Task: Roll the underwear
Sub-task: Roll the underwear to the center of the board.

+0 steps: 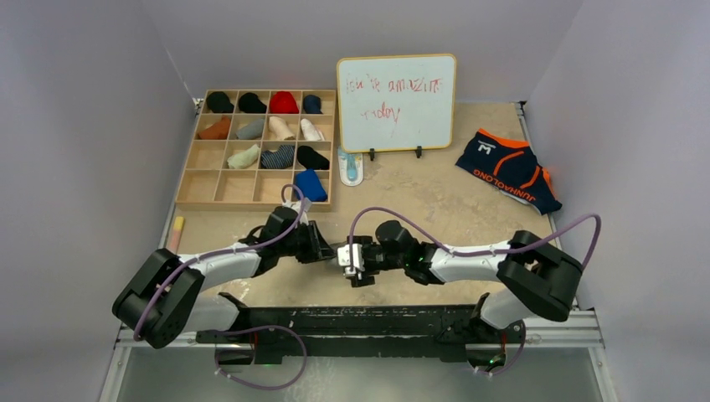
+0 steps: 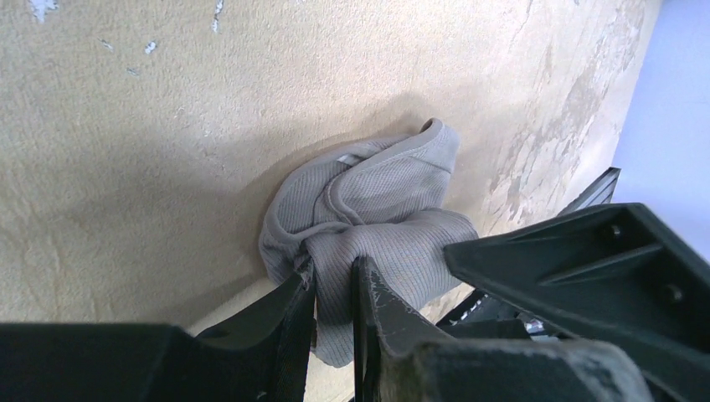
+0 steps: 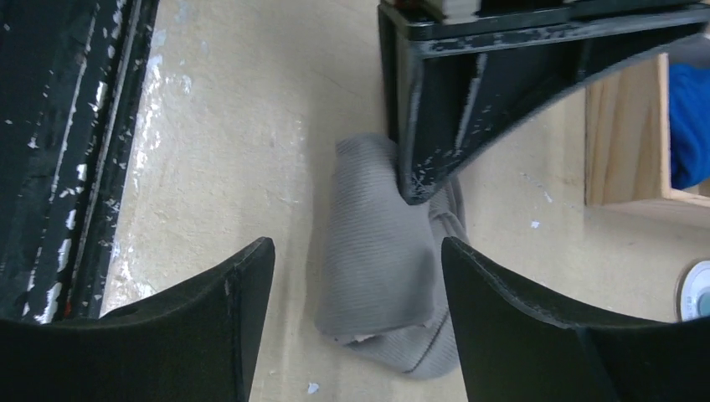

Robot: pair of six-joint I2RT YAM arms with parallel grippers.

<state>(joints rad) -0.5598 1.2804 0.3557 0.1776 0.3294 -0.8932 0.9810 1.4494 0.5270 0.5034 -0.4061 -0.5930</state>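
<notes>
The grey underwear (image 2: 377,205) lies bunched into a loose roll on the tan table near the front edge. My left gripper (image 2: 335,280) is shut on one end of it, with ribbed fabric squeezed between the fingers. In the right wrist view the grey roll (image 3: 381,251) lies between the spread fingers of my open right gripper (image 3: 357,247), which hovers over it without gripping. In the top view both grippers, left (image 1: 329,249) and right (image 1: 348,261), meet over the roll and hide it. The navy underwear with orange trim (image 1: 509,170) lies flat at the far right.
A wooden compartment tray (image 1: 188,180) holding several rolled garments stands at the back left; its corner shows in the right wrist view (image 3: 624,134). A whiteboard (image 1: 396,100) stands at the back centre. The black base rail (image 1: 360,322) runs along the front edge.
</notes>
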